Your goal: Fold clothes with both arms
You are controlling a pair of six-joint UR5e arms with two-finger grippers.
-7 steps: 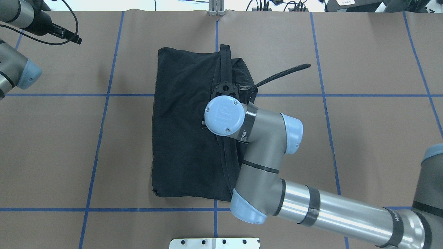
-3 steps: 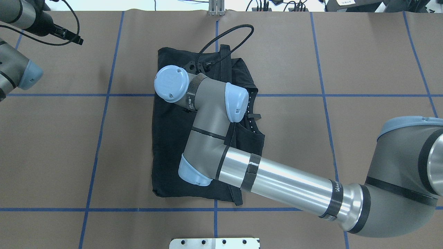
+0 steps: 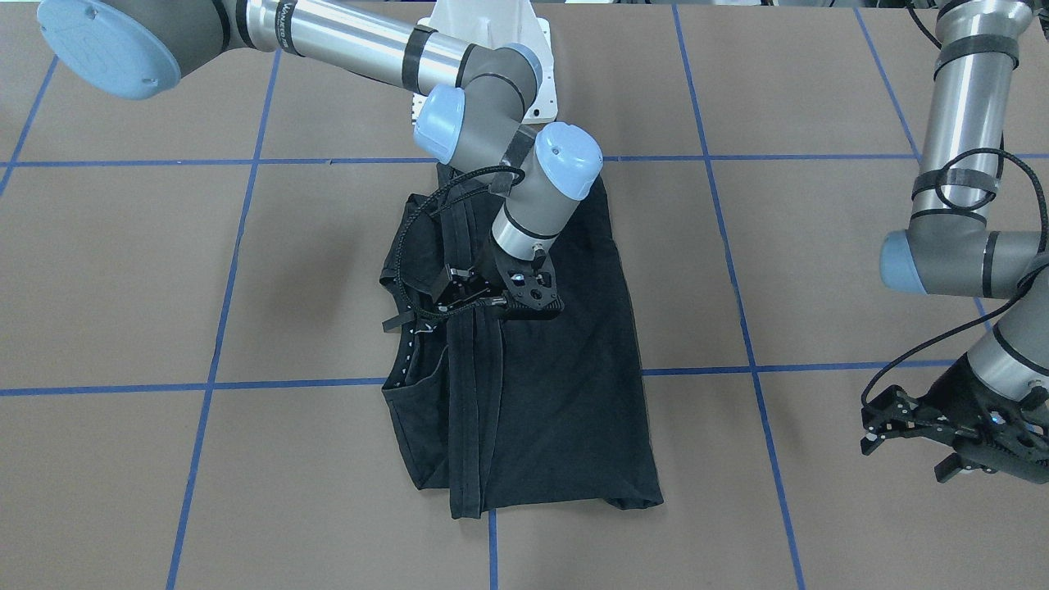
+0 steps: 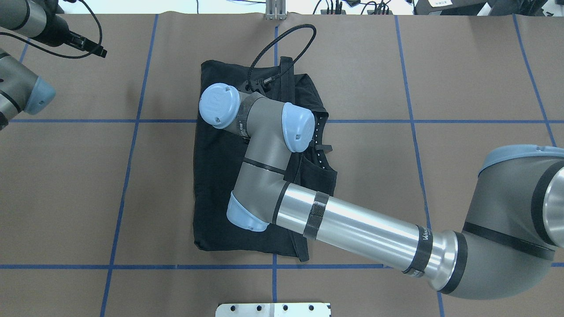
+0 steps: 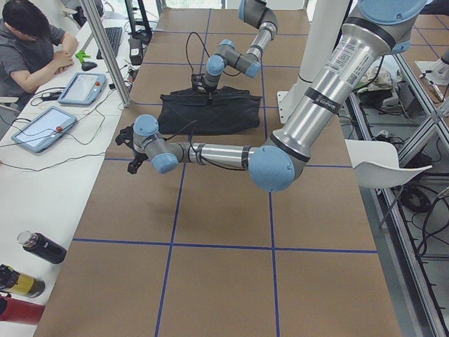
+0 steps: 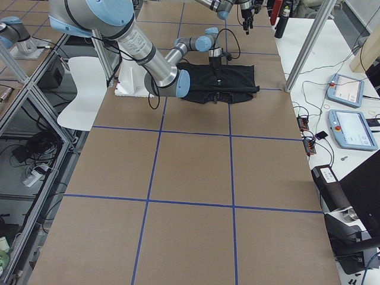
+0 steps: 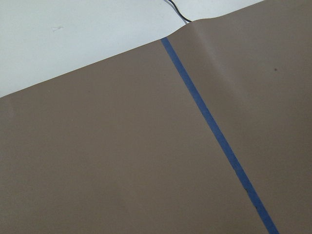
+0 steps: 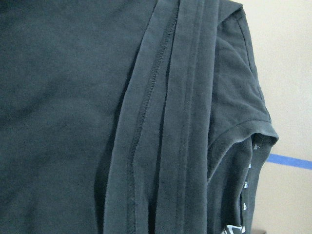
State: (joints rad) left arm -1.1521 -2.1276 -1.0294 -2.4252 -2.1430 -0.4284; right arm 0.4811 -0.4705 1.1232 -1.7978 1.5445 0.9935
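Starting at the far left of the overhead view: got the left gripper parked over bare table at the far corner, well apart from everything else. Looks spread open from the front view, nothing in it. Nothing but brown paper, a strip of blue tape, white table and a bit of black cable on its wrist cam.

Moving right, hit the black T-shirt. Lying flat mid-table, folded into a long rectangle, plain side up, with stacked hem bands running down its length and one sleeve poking out on the right edge, bits of white print peeking there.

Then the right gripper, down low over the shirt's middle stretch, right by those bands, fingers aimed toward the sleeve side. Black on black, but the jaws are wide open, no pinch of cloth.
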